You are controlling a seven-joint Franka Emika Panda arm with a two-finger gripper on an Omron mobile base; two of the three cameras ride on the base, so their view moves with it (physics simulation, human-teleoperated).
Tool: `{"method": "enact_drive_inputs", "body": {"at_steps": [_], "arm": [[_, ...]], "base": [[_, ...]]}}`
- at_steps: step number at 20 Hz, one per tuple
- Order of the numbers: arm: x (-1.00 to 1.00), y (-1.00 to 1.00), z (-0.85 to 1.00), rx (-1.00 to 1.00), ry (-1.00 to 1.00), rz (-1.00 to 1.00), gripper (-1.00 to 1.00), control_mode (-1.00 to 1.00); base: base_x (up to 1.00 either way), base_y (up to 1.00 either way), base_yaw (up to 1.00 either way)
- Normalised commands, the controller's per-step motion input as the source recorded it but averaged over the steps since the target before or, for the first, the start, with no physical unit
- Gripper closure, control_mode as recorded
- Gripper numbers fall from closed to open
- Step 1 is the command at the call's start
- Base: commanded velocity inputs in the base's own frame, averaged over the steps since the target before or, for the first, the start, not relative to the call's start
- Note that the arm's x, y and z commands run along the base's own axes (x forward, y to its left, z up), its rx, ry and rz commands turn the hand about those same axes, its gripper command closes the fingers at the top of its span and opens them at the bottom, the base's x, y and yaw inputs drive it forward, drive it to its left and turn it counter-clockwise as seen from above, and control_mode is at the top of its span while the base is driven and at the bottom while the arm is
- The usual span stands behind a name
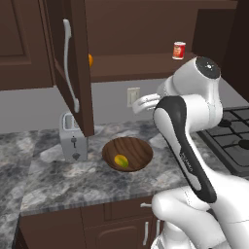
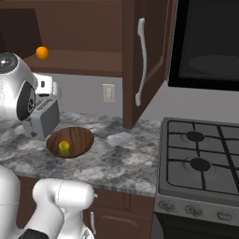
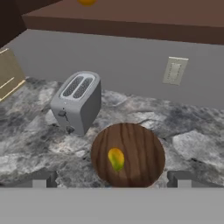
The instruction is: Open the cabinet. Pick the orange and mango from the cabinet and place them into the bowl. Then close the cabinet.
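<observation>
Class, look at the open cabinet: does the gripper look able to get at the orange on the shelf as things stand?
Probably yes. The cabinet doors stand open, the orange sits about midway back on the shelf, and the gripper is open and empty above the bowl, so only a lift seems needed.

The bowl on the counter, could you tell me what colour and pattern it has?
The bowl is dark brown with a wood grain, clearest in the hand view.

Mango (image 3: 116,158) in bowl (image 3: 144,148); orange (image 2: 42,52) in open cabinet (image 1: 73,63).
</observation>
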Motion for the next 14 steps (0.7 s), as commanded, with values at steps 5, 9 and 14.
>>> {"method": "enact_drive_inputs", "body": {"at_steps": [5, 9, 14], "arm": [[0.31, 0.0, 0.32, 0.02, -0.11, 0.09, -1.0, -1.0], [0.27, 0.0, 0.31, 0.0, -0.11, 0.11, -1.0, -1.0], [0.22, 0.0, 0.43, 0.0, -0.06, 0.09, -1.0, -1.0]], "base": [[0.0, 0.0, 0.0], [0.0, 0.0, 0.0], [0.0, 0.0, 0.0]]}}
